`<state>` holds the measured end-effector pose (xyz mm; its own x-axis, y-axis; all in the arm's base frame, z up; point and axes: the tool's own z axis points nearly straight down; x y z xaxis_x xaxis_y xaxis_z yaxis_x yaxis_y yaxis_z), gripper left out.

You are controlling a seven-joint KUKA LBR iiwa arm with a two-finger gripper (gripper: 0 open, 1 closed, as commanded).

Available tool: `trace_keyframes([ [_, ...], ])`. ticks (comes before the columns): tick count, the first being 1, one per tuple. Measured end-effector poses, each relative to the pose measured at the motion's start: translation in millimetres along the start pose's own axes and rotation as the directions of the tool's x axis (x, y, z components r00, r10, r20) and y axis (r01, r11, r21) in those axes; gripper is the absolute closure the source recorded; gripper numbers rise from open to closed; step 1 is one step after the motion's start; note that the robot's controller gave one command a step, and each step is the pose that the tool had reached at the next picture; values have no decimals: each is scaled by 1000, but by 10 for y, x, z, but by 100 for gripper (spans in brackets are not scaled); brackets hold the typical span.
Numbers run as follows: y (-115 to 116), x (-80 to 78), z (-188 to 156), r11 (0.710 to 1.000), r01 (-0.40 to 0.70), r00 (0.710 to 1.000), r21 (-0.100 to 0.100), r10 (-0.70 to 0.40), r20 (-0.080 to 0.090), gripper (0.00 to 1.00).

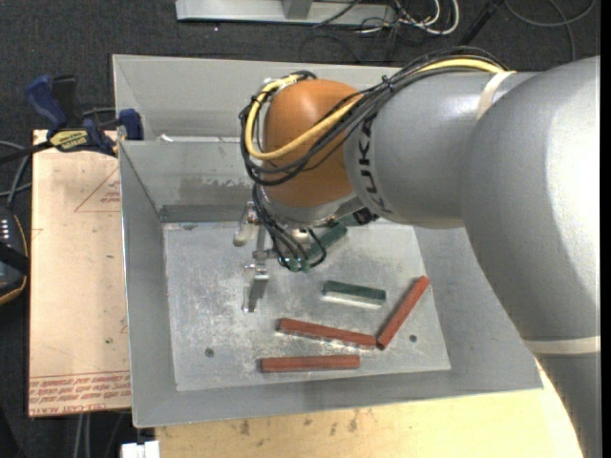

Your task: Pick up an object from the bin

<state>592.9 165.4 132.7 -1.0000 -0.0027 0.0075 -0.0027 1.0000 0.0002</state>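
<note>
Stiffness and low weight are to be expected of the three reddish-brown sticks in the grey bin (196, 346). They look like thin, rigid bars, unlikely to bend or break, though perhaps slippery on the metal floor. The claw (253, 299) hangs over bare floor toward 9 o'clock from the floor's centre, and nothing is seen in it; whether it is apart or together cannot be told. Nearest to it is the middle stick (325, 332), at about 5 o'clock from the claw, with its long axis running roughly from 9 to 3 o'clock and dipping slightly toward 4. The lowest stick (308, 362) lies near it on the 6 o'clock side, almost parallel. The slanted stick (403, 312) points from 7 to 1 o'clock, its lower end touching or just beside the middle stick's right end. A small green block (353, 295) lies above the middle stick, just toward 3 o'clock from centre. A hold is judged best taken across a stick's narrow width, near its middle, so that it does not tip.
</note>
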Motion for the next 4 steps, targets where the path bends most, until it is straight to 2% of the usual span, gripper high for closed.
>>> trace_keyframes([
  [1,-7,-21,-48,1000,-3,1000,-1,3,8,0],
  [2,-612,687,570,1000,-20,999,-12,20,25,0],
  [3,-633,726,554,1000,-13,999,-19,14,40,0],
  [4,-1098,970,308,997,82,996,-1,-82,21,0],
])
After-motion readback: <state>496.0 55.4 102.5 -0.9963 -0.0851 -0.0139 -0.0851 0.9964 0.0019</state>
